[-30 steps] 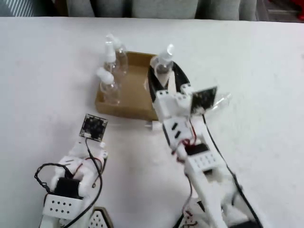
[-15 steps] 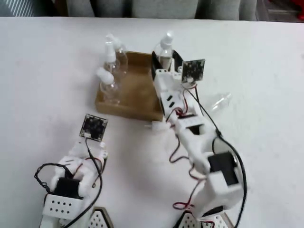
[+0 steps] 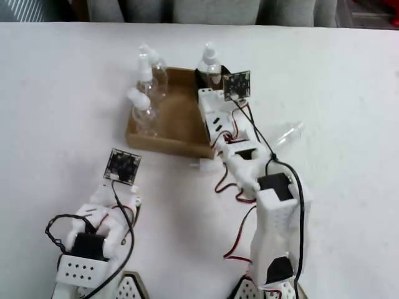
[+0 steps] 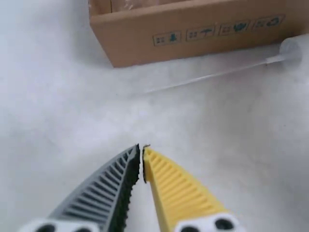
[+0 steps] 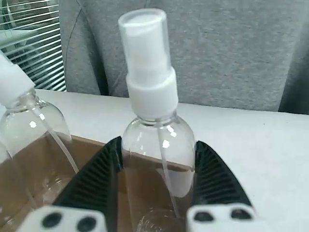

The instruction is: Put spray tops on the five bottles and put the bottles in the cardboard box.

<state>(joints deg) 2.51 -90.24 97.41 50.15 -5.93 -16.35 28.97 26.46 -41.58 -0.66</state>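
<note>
My right gripper (image 5: 157, 151) is shut on a clear bottle (image 5: 153, 126) with a white spray top, its black fingers (image 5: 99, 174) pressed to both sides. In the high view this bottle (image 3: 209, 62) stands upright at the far right corner of the cardboard box (image 3: 176, 128). Three capped bottles (image 3: 149, 75) (image 3: 140, 112) stand along the box's left side; one of them (image 5: 21, 121) also appears in the right wrist view. A loose spray top (image 3: 202, 166) (image 4: 292, 47) lies on the table by the box's near right corner. My left gripper (image 4: 142, 153) is shut and holds nothing, low over the table short of the box (image 4: 193, 26).
An uncapped clear bottle (image 3: 288, 133) lies on its side on the white table, right of the right arm (image 3: 249, 165). The left arm (image 3: 93, 233) sits at the near left. Grey upholstery runs along the table's far edge.
The right arm has stretched away from its base, carrying the bottle farther and slightly left to the box's far right corner. The left arm has not moved.
</note>
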